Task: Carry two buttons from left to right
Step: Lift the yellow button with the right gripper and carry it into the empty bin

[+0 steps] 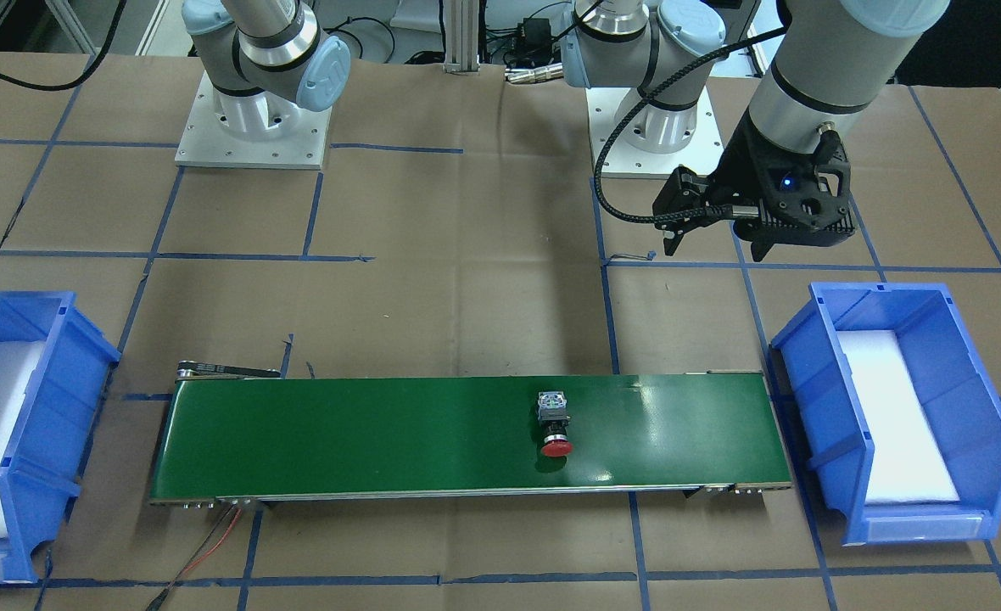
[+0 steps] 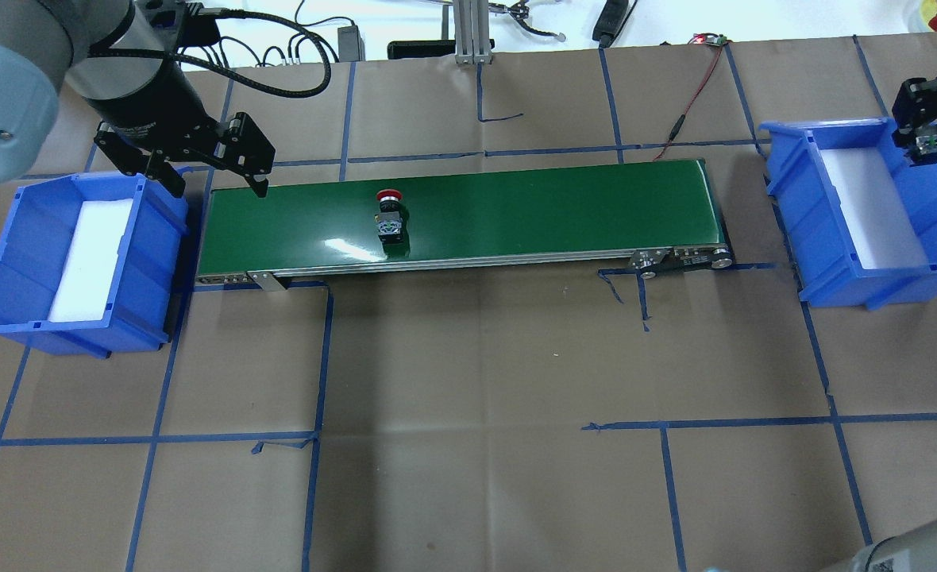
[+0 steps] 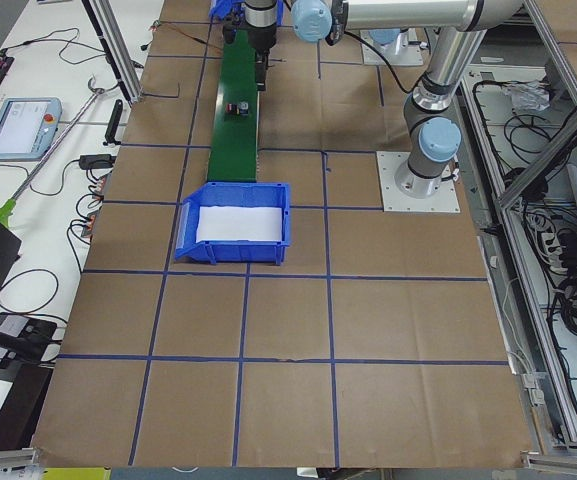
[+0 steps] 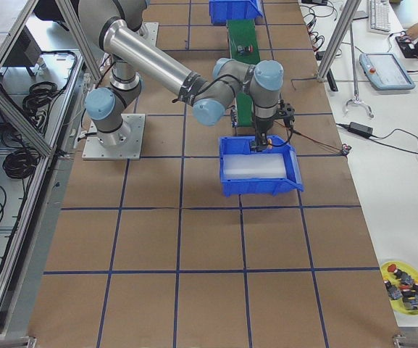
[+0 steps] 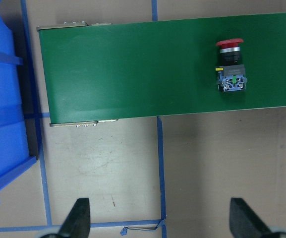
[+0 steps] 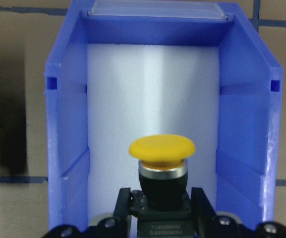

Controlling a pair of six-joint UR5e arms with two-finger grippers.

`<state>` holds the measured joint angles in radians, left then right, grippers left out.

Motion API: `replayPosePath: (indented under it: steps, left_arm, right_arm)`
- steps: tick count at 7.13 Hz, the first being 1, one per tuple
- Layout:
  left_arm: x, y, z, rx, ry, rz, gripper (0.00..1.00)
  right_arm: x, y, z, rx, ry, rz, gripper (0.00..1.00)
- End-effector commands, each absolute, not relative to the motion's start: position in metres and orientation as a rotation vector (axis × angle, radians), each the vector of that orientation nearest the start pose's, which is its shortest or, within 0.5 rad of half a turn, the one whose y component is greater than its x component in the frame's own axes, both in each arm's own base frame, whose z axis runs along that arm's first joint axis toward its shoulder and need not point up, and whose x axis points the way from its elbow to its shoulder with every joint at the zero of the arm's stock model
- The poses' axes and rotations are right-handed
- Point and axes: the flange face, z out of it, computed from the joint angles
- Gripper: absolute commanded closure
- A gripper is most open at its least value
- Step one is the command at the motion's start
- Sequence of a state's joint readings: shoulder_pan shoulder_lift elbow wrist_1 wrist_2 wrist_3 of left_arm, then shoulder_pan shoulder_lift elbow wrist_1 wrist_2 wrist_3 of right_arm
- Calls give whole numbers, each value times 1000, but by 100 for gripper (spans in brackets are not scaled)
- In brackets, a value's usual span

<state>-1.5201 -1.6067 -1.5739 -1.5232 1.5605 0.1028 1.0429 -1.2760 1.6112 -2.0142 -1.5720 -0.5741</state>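
The red-capped button (image 1: 556, 424) lies on its side on the green conveyor belt (image 1: 339, 433); it also shows in the overhead view (image 2: 390, 214) and in the left wrist view (image 5: 230, 64). My left gripper (image 2: 218, 187) is open and empty, hovering beside the belt's left end, near the left blue bin (image 2: 8, 238); its fingers (image 5: 78, 218) frame bare table. My right gripper (image 6: 162, 218) is shut on the yellow-capped button (image 6: 162, 148) and holds it above the right blue bin (image 6: 68, 124), near its far end in the overhead view (image 2: 929, 135).
Both bins have white foam liners; the right bin (image 2: 794, 199) stands off the belt's right end. Red and black wires (image 1: 212, 535) trail from the belt's end. A yellow dish of spare buttons (image 4: 404, 283) sits at a table corner. Blue tape lines cross the brown table.
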Motion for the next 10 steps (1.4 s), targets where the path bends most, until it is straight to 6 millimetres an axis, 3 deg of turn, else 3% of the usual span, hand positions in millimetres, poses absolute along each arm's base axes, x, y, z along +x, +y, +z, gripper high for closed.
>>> replayPosePath:
  steps: [1, 3, 6, 8, 10]
  left_arm:
    - [-108, -514, 473, 85, 3149, -13, 1]
    - [-108, -513, 474, 85, 3149, -16, 1]
    - [-108, -513, 474, 87, 3146, -15, 1]
    - [-108, -513, 474, 89, 3146, -15, 1]
    - [-107, -513, 474, 87, 3144, -15, 1]
  right_arm:
    - [-195, -574, 303, -117, 3186, -111, 95]
    - [-196, -567, 264, -106, 3154, -29, 95]
    - [-199, -571, 234, -106, 3130, 30, 94]
    - [-201, -573, 226, -94, 3131, 31, 89]
    - [-203, -576, 230, -80, 3145, -10, 13]
